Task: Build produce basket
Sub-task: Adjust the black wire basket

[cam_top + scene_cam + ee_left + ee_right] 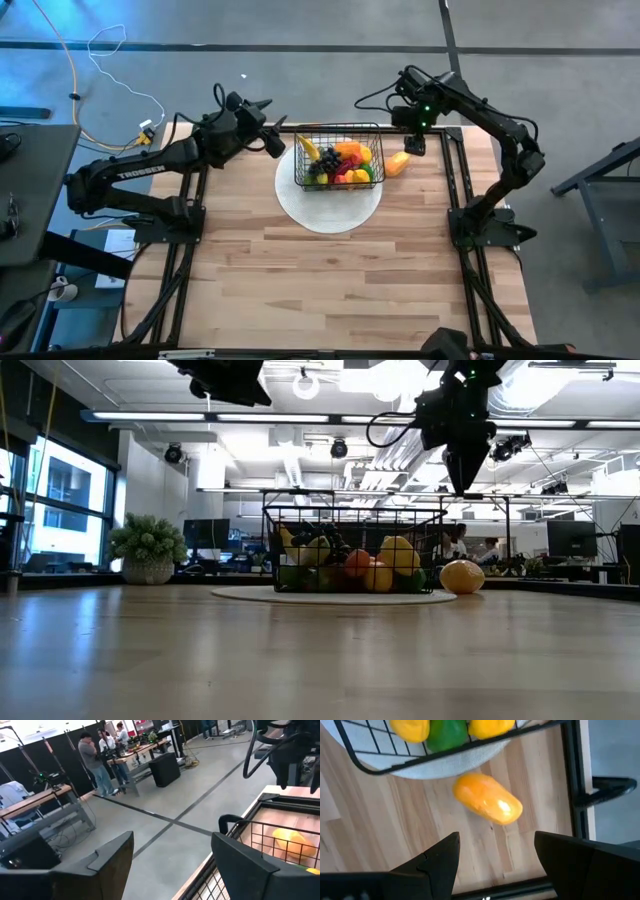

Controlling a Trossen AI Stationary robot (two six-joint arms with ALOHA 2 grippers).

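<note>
Right tool [416,141] is up off the tabletop [330,280], fingers spread, gripping nothing. The orange mango [398,163] lies on the wood directly below and just ahead of it, clear of the fingers. In the right wrist view the mango [487,798] sits between the two dark fingertips' lines but well beyond them, no contact.

The basket [339,156] is just past the mango from that tool, standing on the round white plate [330,205]. The mango lies just outside the basket's wall and beside the plate's rim; can't tell whether it touches the rim. The basket holds a banana [307,147], a dark grape bunch [320,166], plus red, orange and green pieces. The low view shows the basket [355,550] upright, yellow and orange pieces piled inside, the mango [462,576] on the wood next to it.

Left tool [272,142] hangs in the air, released and empty, on the opposite side of the basket from the right tool. Its fingers [102,870] are wide apart in the left wrist view, the basket's corner close beside one of them.

People stand at benches in the room beyond.
</note>
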